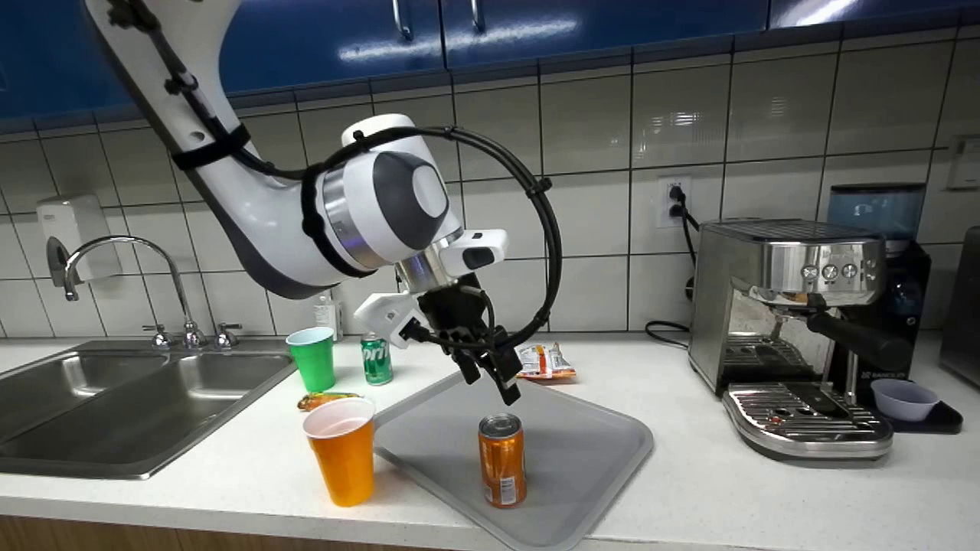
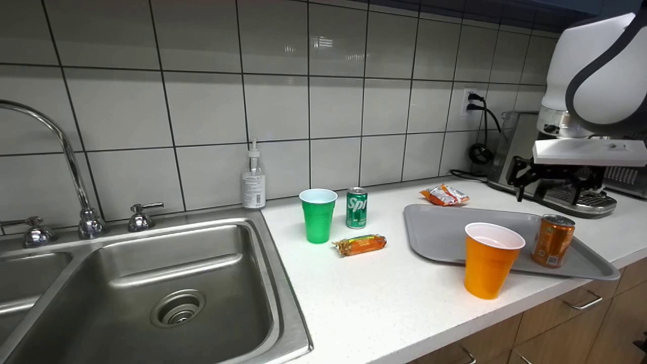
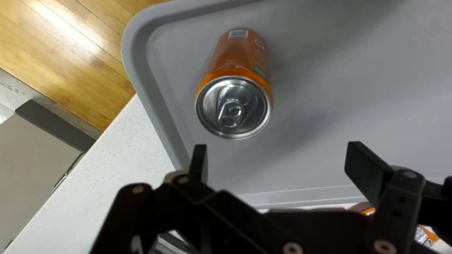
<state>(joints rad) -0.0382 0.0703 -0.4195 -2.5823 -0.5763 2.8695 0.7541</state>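
The white desk (image 1: 735, 497) is carrying the things, and the robot arm (image 1: 268, 218) is hanging over it. The gray tray (image 1: 597, 444) is lying on the desk, one corner jutting past the front edge. The pincer (image 3: 277, 153) is hovering above the tray, its fingers (image 3: 199, 160) standing wide apart and gripping nothing. The orange cup (image 1: 342, 455) is standing on the desk just beside the tray. The orange can (image 3: 233, 83) is standing upright on the tray near the jutting corner; it is sitting below the pincer, not between the fingers, with its ring-pull (image 3: 232, 113) facing upward.

The step in hand is looking like a lining-up before any grasp: the pincer is hovering nearest the can without touching it. The next move is probably calling for centring the fingers about the can, which in the wrist view is lying off to one side of the gap, then for lowering with both fingers clearing the lid.
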